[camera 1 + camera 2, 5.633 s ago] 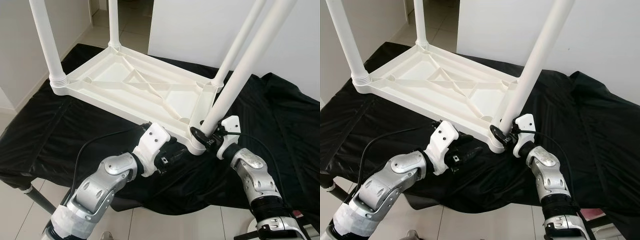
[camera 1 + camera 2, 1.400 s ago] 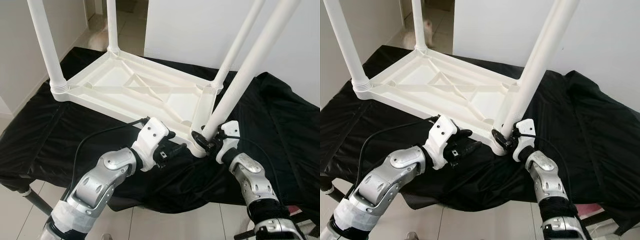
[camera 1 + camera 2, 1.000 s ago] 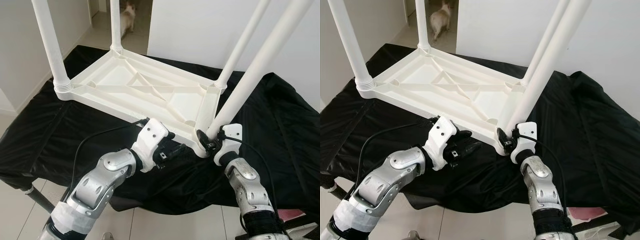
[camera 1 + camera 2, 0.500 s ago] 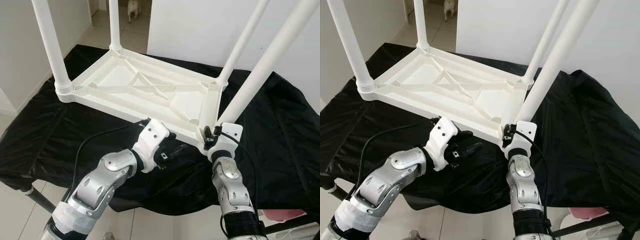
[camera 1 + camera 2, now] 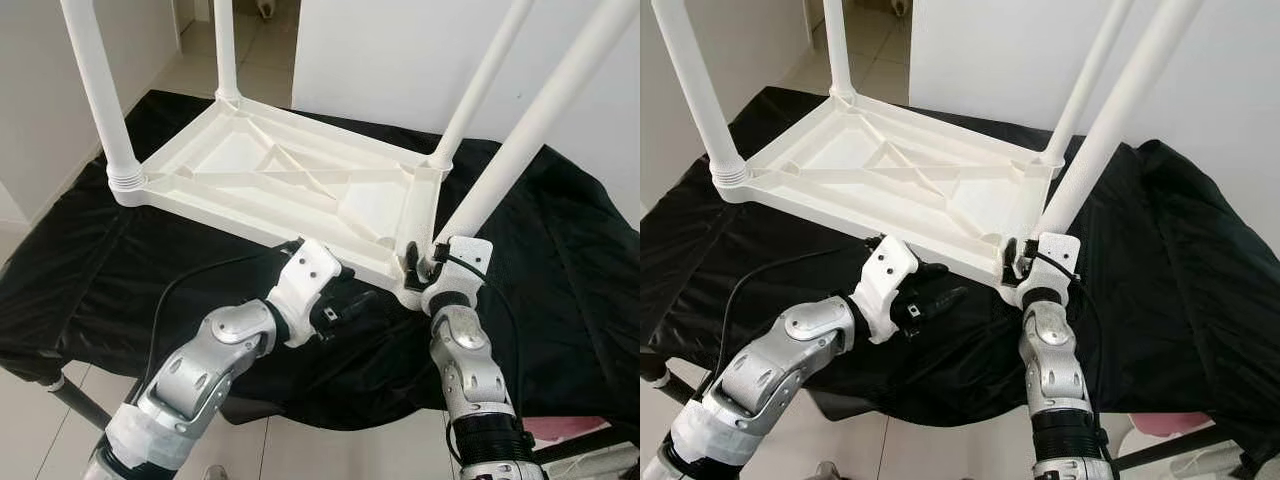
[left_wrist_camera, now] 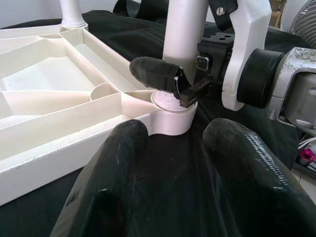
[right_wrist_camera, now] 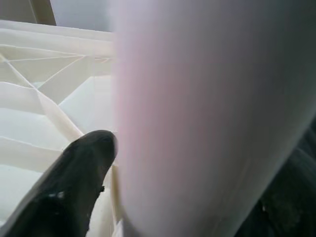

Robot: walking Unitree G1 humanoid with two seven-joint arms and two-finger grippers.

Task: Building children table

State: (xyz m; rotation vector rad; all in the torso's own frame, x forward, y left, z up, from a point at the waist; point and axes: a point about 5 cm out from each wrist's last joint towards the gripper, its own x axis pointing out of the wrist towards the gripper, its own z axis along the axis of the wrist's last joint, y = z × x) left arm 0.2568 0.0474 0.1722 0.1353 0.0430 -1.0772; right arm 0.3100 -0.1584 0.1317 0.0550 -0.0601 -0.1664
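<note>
Black cloth (image 5: 90, 270) drapes my work surface, with tiled floor (image 5: 40, 440) past its near edge. Nearest me, my left gripper (image 5: 345, 303) hovers low over the cloth with fingers (image 6: 123, 148) spread apart around nothing, aimed at the table's near right corner socket (image 6: 170, 116). My right gripper (image 5: 415, 268) is clamped on the leg (image 5: 530, 130) just above that socket; the leg leans right. The table (image 5: 290, 185) lies upside down, its ribbed pockets bare. Three other legs stand at its remaining corners. Beyond, a white wall (image 5: 400, 50) stands behind the table.
</note>
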